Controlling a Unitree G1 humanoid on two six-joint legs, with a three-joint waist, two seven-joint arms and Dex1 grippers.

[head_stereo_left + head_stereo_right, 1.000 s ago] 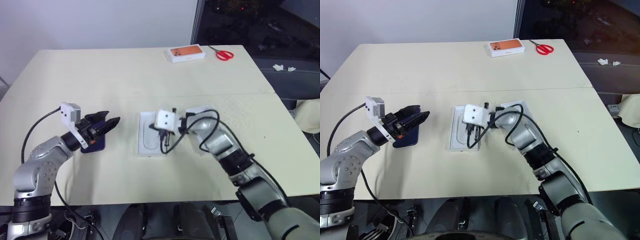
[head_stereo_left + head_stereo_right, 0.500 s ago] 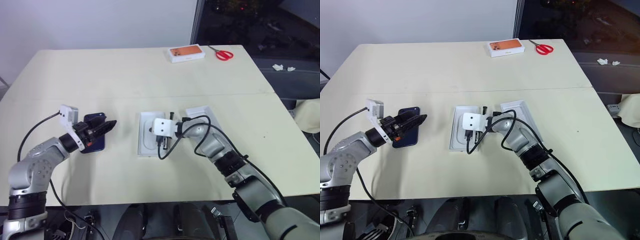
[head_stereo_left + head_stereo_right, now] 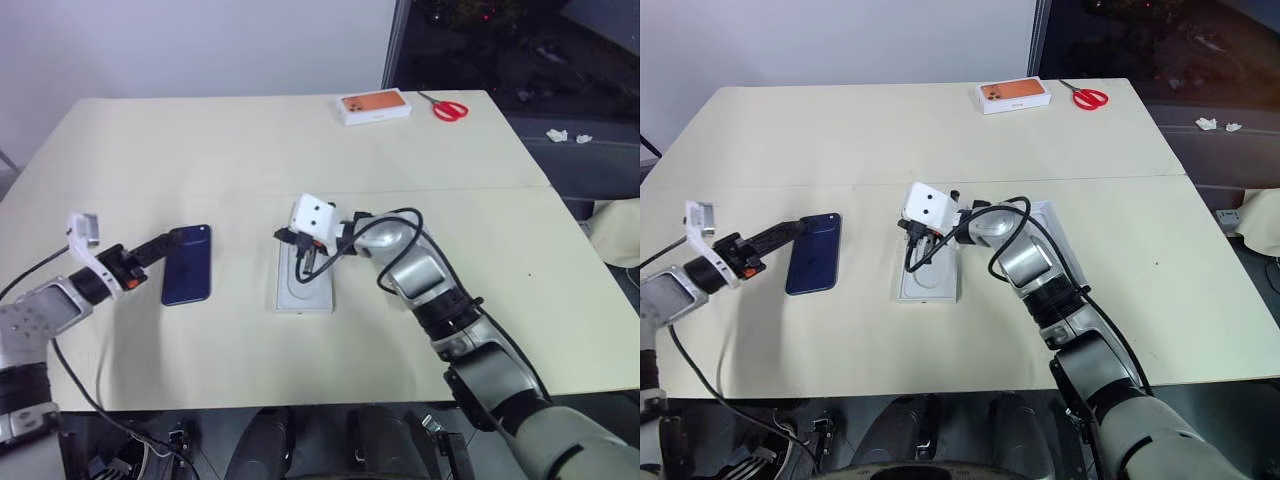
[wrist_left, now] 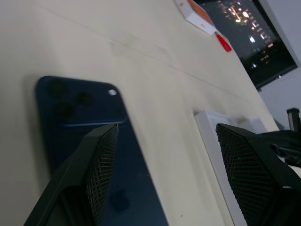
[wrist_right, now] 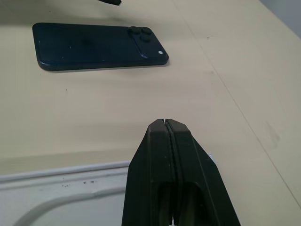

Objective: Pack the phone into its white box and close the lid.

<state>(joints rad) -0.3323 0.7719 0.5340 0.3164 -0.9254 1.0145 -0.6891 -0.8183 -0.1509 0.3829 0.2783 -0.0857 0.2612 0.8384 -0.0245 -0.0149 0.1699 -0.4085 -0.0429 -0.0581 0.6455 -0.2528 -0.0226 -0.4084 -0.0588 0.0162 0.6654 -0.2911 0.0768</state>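
Glass-and-metal item: the slim dark navy-blue smartphone (image 3: 187,264) is lying flat, back up, on the cream tabletop (image 3: 250,150), its camera cluster at the end pointing away from the robot. Judged rigid, smooth, slippery and liable to scratch or crack; best taken across its two long edges near the middle, since the flat face is offering no purchase. Just beside the phone, on the robot's left, the left gripper (image 3: 788,229) is hovering with its fingers spread, holding nothing. Near the phone on the other side, a thin white insert with an oval recess (image 3: 303,285) is lying flat. Over the insert's far end, the right gripper (image 5: 165,136) is hanging with fingers pressed together, empty. Beyond it, part of a shallow white cardboard tray (image 3: 1052,222) is showing behind the right arm.
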